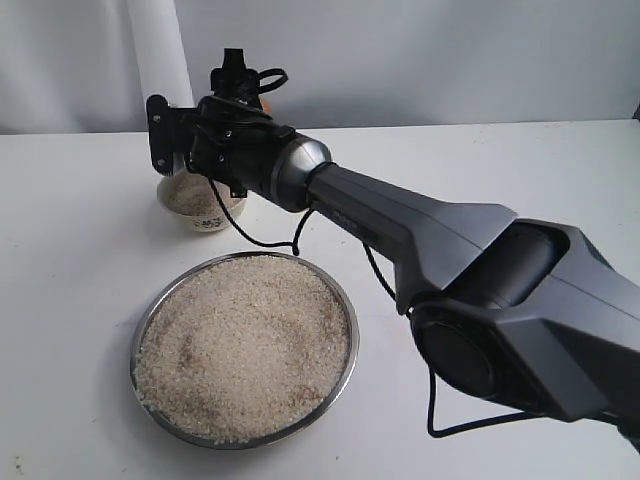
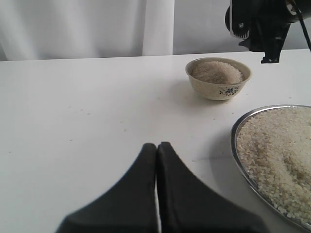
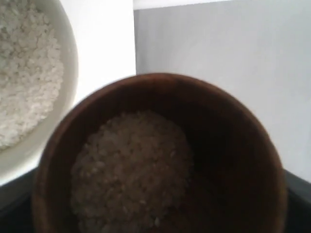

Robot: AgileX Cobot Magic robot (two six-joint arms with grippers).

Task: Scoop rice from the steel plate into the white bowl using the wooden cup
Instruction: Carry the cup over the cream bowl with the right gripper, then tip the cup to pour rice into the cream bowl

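White tabletop fills the scene, with a pale curtain hanging behind its far edge. Near the front of the exterior view sits the steel plate, wide and shallow, covered almost to its rim with rice in a low, uneven layer. Just behind it and a little to the left stands the white bowl, apart from the plate, its dark printed mark facing forward and a mound of grains inside reaching about to the rim.

From the lower right, the right arm stretches across the middle of the exterior view, passing above the plate's far edge. The right hand hangs over the bowl, off the tabletop. It holds the wooden cup; the right wrist view looks straight into the cup's dark reddish-brown mouth, where a clump of grains lies against one side of the inner wall. The bowl's rim and part of its contents show just beside the cup, lower down. In the exterior view the cup itself is mostly hidden by the hand.

Over bare tabletop, well apart from the bowl and beside the plate, the left hand has its two dark fingers pressed together with nothing between them.
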